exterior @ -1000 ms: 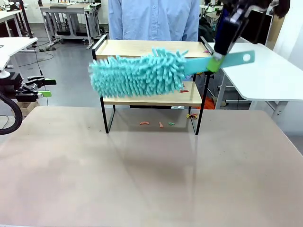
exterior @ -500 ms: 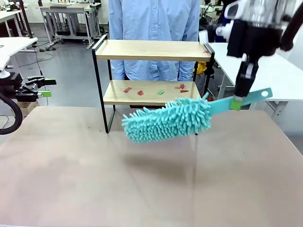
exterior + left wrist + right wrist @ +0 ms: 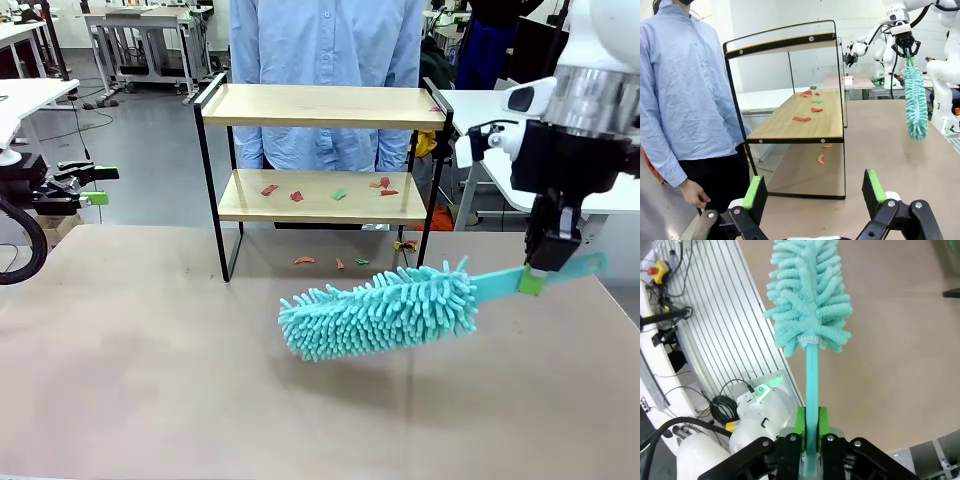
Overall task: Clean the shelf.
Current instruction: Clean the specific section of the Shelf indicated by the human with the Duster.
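The shelf (image 3: pixel 320 195) stands at the table's far side; red and green scraps (image 3: pixel 336 191) lie on its lower board and more lie on the table under it (image 3: pixel 330 262). My right gripper (image 3: pixel 537 278) is shut on the handle of a teal fluffy duster (image 3: pixel 385 310), which hangs low over the table in front of the shelf, head pointing left. The right wrist view shows the handle clamped between the green pads (image 3: pixel 800 423) and the duster head (image 3: pixel 807 295) beyond. My left gripper (image 3: pixel 100 186) rests open at the far left, off the table. Its wrist view looks at the shelf (image 3: pixel 795 125) side-on.
A person in a blue shirt (image 3: pixel 325 40) stands right behind the shelf, one hand (image 3: pixel 694 194) hanging low. White tables stand to the right (image 3: pixel 560 160) and left (image 3: pixel 30 95). The brown table (image 3: pixel 200 380) is bare in front.
My right arm has swung the duster from the shelf's lower board down and to the right, out over the table. The scraps on the lower board show again. The left arm is still.
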Controlling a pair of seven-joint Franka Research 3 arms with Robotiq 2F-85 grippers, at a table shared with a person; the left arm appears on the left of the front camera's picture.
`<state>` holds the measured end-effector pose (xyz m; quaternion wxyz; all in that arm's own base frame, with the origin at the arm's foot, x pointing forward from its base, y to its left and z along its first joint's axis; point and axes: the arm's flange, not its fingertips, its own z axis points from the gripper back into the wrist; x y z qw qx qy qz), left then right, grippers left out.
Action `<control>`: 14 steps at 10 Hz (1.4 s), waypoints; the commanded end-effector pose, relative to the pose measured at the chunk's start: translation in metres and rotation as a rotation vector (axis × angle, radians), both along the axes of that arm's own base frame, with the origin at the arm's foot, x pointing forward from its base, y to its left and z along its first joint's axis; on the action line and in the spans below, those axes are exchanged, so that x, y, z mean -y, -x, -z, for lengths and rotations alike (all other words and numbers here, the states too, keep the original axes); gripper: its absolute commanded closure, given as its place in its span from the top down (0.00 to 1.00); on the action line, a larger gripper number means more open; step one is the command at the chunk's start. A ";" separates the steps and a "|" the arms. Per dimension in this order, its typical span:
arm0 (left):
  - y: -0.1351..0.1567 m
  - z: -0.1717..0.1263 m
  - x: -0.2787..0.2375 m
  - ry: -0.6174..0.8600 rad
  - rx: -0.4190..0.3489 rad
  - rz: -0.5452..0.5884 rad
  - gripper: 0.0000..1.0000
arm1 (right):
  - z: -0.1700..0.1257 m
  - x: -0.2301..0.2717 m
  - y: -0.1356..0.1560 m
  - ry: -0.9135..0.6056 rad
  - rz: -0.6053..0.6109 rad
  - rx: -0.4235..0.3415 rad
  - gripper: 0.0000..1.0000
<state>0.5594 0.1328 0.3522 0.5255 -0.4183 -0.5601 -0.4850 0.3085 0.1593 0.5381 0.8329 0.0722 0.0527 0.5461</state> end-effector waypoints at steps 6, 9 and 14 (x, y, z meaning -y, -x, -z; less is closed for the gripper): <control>0.002 -0.002 0.001 0.002 0.013 -0.001 1.00 | 0.000 0.000 0.000 0.000 0.000 0.000 0.13; 0.002 -0.002 0.001 0.002 0.013 -0.001 1.00 | 0.000 0.000 0.000 0.000 0.000 0.000 0.13; 0.002 -0.002 0.001 0.002 0.013 -0.001 1.00 | 0.000 0.000 0.000 0.000 0.000 0.000 0.13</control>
